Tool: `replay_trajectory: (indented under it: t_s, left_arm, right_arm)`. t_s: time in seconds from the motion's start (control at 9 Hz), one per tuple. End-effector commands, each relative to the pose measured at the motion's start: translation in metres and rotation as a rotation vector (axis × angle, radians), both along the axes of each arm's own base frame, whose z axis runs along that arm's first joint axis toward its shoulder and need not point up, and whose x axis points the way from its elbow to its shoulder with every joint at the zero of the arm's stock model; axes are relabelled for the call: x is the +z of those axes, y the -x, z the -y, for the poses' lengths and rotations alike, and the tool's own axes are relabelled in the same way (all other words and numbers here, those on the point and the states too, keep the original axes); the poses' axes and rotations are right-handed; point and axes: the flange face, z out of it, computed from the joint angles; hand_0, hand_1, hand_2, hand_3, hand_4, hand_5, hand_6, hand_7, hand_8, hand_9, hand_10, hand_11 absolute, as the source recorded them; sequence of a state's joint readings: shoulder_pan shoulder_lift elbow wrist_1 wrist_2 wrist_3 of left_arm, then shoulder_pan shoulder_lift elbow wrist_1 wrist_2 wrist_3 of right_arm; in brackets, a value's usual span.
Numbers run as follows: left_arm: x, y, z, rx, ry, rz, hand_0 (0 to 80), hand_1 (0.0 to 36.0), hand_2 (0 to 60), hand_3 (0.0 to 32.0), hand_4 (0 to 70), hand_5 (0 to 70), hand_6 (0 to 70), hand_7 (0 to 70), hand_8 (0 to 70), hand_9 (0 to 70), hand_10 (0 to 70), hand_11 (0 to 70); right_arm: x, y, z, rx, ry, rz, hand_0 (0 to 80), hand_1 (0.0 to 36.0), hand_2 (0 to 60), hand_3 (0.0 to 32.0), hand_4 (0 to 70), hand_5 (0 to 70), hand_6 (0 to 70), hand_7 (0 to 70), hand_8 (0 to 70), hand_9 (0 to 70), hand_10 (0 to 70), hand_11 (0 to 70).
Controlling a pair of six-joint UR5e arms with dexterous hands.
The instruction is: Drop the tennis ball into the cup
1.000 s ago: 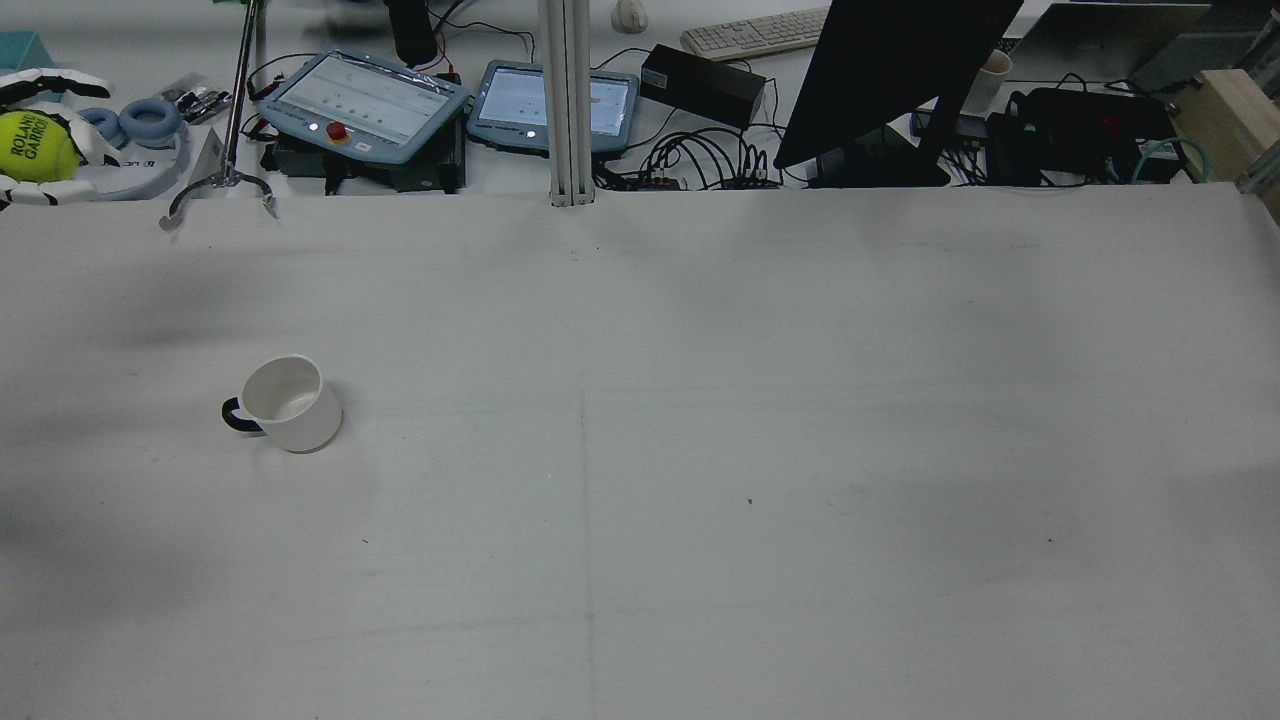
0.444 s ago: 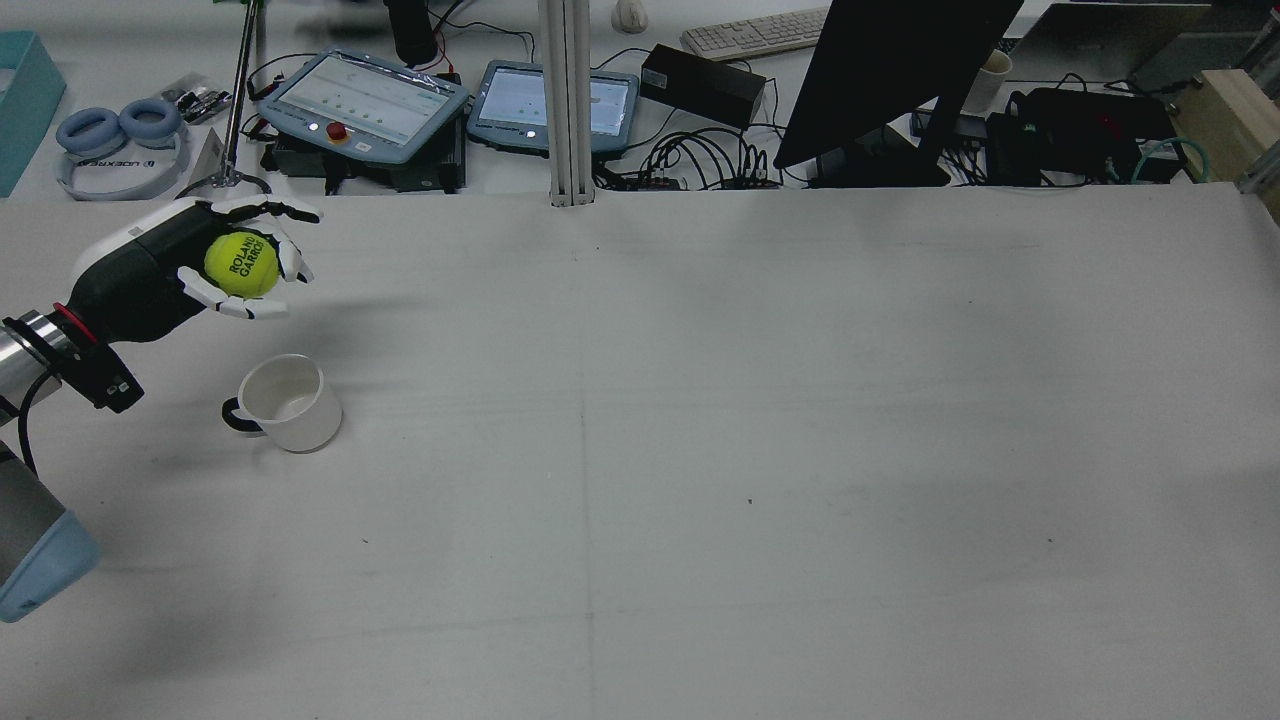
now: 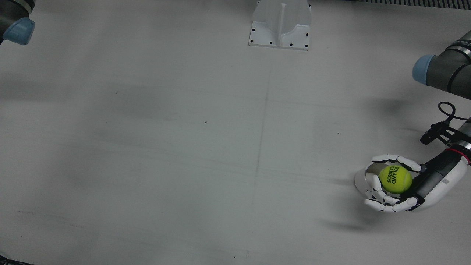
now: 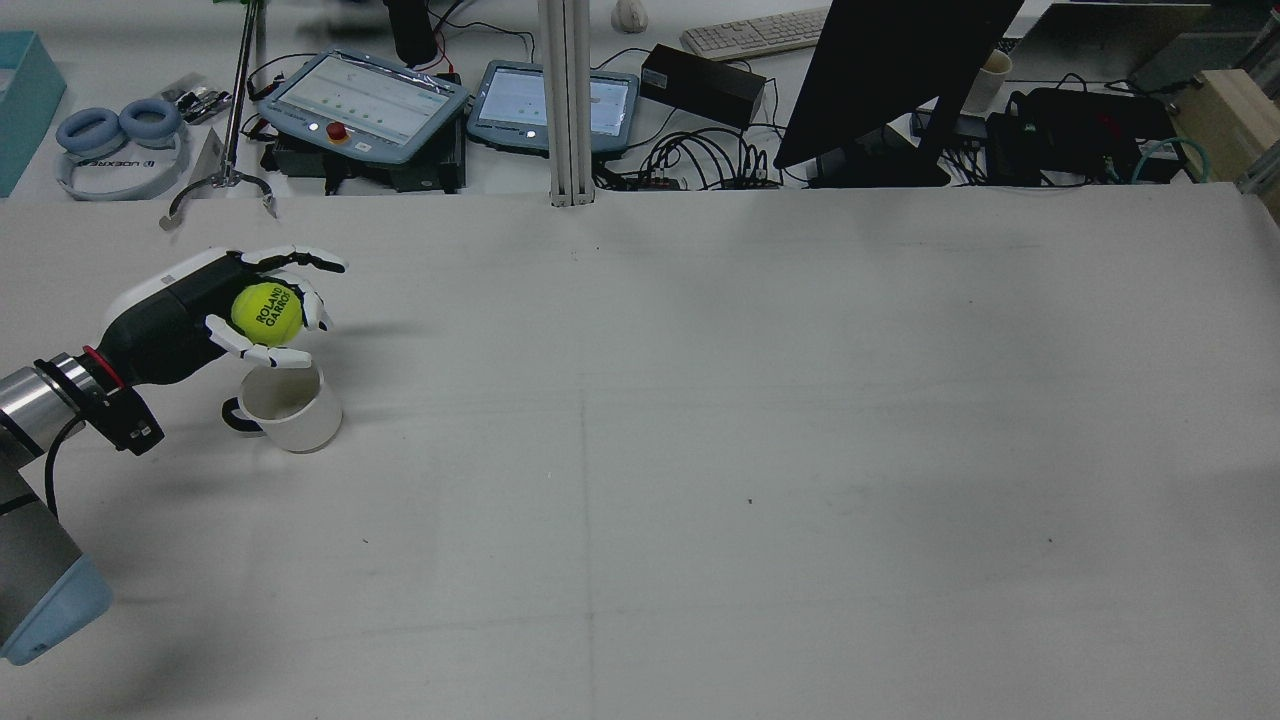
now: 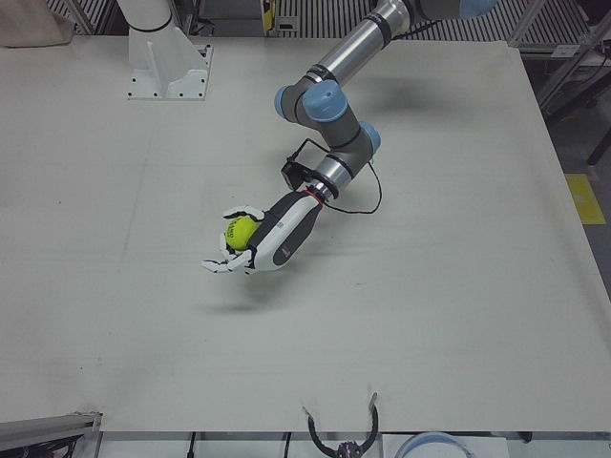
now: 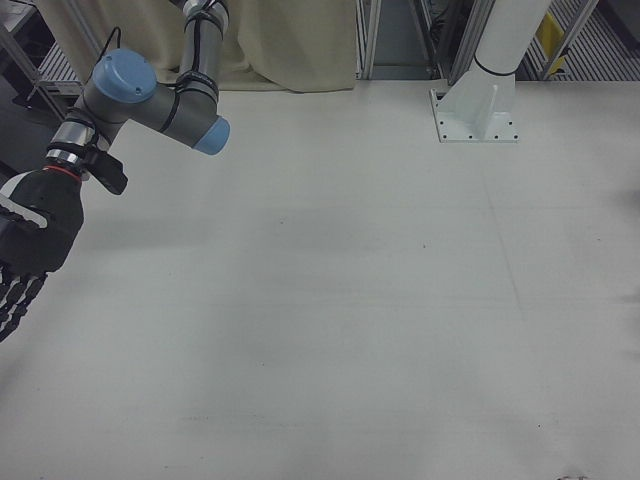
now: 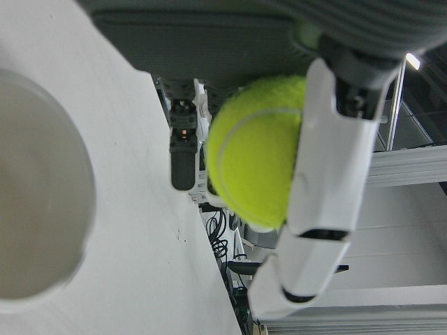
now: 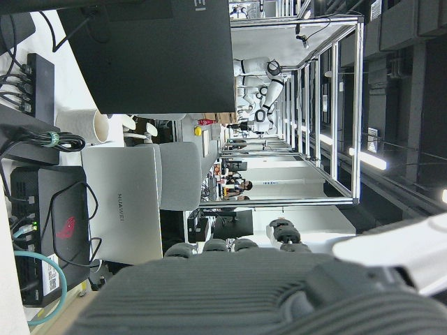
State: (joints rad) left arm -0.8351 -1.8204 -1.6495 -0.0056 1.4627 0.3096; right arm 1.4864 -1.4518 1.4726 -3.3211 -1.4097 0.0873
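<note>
Since 0.4 s ago left hand (image 4: 225, 315) moves over cup (image 4: 290, 410) | fingers grip ball (image 4: 266, 313) | release pending | right hand (image 6: 30, 240) idle, fingers spread

We count one tennis ball (image 4: 266, 313), cupped in the left hand (image 4: 215, 310), and one white cup (image 4: 291, 409) standing just beneath that hand's fingers. We see two hands in all: the left one over the cup, and the right hand (image 6: 28, 245) far off at the other side of the table (image 4: 700, 450). Beyond the left hand, past the table's far edge, we count two tablets (image 4: 365, 100), one pair of headphones (image 4: 118, 150), one keyboard (image 4: 755, 35) and one dark monitor (image 4: 890, 70).
</note>
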Motion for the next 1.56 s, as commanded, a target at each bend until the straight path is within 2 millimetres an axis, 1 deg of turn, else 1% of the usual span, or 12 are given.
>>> replay_trajectory:
  t_s: [0.0, 0.11, 0.22, 0.33, 0.44, 0.56, 0.67, 0.89, 1.0, 1.11, 1.22, 1.44]
  left_arm:
    - [0.004, -0.010, -0.009, 0.021, -0.004, -0.002, 59.2, 25.5, 32.2, 0.0, 21.3, 20.8, 69.5, 50.2, 28.5, 29.3, 21.3, 33.1]
    - [0.004, -0.010, -0.008, 0.021, -0.006, -0.003, 56.0, 24.2, 32.0, 0.0, 19.7, 17.2, 53.4, 30.7, 20.6, 19.0, 18.9, 29.5]
    - [0.005, -0.009, -0.009, 0.019, -0.008, -0.005, 52.1, 22.1, 34.9, 0.0, 18.5, 15.2, 46.5, 21.5, 17.1, 14.3, 17.1, 26.7]
    - [0.005, -0.008, -0.008, 0.018, -0.017, -0.014, 50.2, 21.3, 35.8, 0.0, 17.6, 12.7, 34.7, 19.1, 13.7, 12.5, 16.3, 25.4]
    - [0.004, -0.008, -0.008, 0.018, -0.018, -0.017, 48.5, 19.4, 40.8, 0.0, 16.3, 14.8, 48.6, 14.0, 15.8, 10.5, 15.8, 24.5]
    - [0.005, -0.006, -0.009, 0.017, -0.018, -0.017, 46.4, 19.3, 45.8, 0.0, 12.8, 11.6, 32.7, 12.1, 11.7, 8.9, 15.3, 23.6]
    - [0.004, -0.006, -0.009, 0.019, -0.020, -0.020, 46.0, 19.0, 45.5, 0.0, 11.5, 10.7, 28.2, 12.2, 10.6, 8.8, 15.0, 23.1]
    - [-0.004, 0.002, -0.005, 0.011, -0.021, -0.047, 46.2, 18.8, 46.3, 0.0, 10.3, 12.0, 34.7, 11.6, 12.2, 9.0, 15.2, 23.6]
    - [-0.004, 0.040, 0.014, -0.041, 0.001, -0.074, 46.3, 19.2, 45.5, 0.0, 11.0, 11.6, 32.8, 12.5, 11.9, 9.3, 15.1, 23.3]
    - [-0.010, 0.109, 0.043, -0.150, 0.015, -0.079, 46.8, 19.6, 46.7, 0.0, 13.0, 12.9, 39.5, 12.9, 13.4, 9.6, 15.0, 23.3]
    - [-0.023, 0.168, 0.066, -0.252, 0.016, -0.073, 47.0, 20.2, 46.0, 0.0, 14.5, 11.8, 33.5, 15.4, 12.3, 10.1, 15.0, 23.3]
    - [-0.040, 0.245, 0.088, -0.362, 0.027, -0.053, 48.5, 21.1, 46.8, 0.0, 20.3, 14.0, 45.1, 17.8, 15.1, 11.2, 15.4, 23.9]
  right_arm:
    - [0.000, 0.000, 0.000, 0.000, -0.001, 0.000, 0.0, 0.0, 0.0, 0.0, 0.0, 0.0, 0.0, 0.0, 0.0, 0.0, 0.0, 0.0]
    - [0.000, 0.000, 0.000, 0.000, 0.001, 0.000, 0.0, 0.0, 0.0, 0.0, 0.0, 0.0, 0.0, 0.0, 0.0, 0.0, 0.0, 0.0]
    - [0.000, 0.000, 0.000, 0.000, 0.001, 0.000, 0.0, 0.0, 0.0, 0.0, 0.0, 0.0, 0.0, 0.0, 0.0, 0.0, 0.0, 0.0]
    - [0.000, 0.000, 0.000, 0.000, 0.001, 0.000, 0.0, 0.0, 0.0, 0.0, 0.0, 0.0, 0.0, 0.0, 0.0, 0.0, 0.0, 0.0]
    - [0.000, 0.000, 0.000, 0.000, 0.001, -0.001, 0.0, 0.0, 0.0, 0.0, 0.0, 0.0, 0.0, 0.0, 0.0, 0.0, 0.0, 0.0]
    - [0.000, 0.000, 0.000, 0.000, -0.001, 0.000, 0.0, 0.0, 0.0, 0.0, 0.0, 0.0, 0.0, 0.0, 0.0, 0.0, 0.0, 0.0]
    - [0.000, 0.000, 0.000, 0.000, 0.001, 0.000, 0.0, 0.0, 0.0, 0.0, 0.0, 0.0, 0.0, 0.0, 0.0, 0.0, 0.0, 0.0]
    - [0.000, 0.000, 0.000, 0.000, 0.001, 0.000, 0.0, 0.0, 0.0, 0.0, 0.0, 0.0, 0.0, 0.0, 0.0, 0.0, 0.0, 0.0]
    - [0.000, 0.000, 0.000, 0.000, 0.001, 0.000, 0.0, 0.0, 0.0, 0.0, 0.0, 0.0, 0.0, 0.0, 0.0, 0.0, 0.0, 0.0]
    - [0.000, 0.001, 0.000, -0.002, -0.001, -0.001, 0.0, 0.0, 0.0, 0.0, 0.0, 0.0, 0.0, 0.0, 0.0, 0.0, 0.0, 0.0]
    - [0.000, 0.000, 0.000, 0.000, 0.001, 0.000, 0.0, 0.0, 0.0, 0.0, 0.0, 0.0, 0.0, 0.0, 0.0, 0.0, 0.0, 0.0]
    - [0.000, 0.000, 0.000, 0.000, 0.001, 0.000, 0.0, 0.0, 0.0, 0.0, 0.0, 0.0, 0.0, 0.0, 0.0, 0.0, 0.0, 0.0]
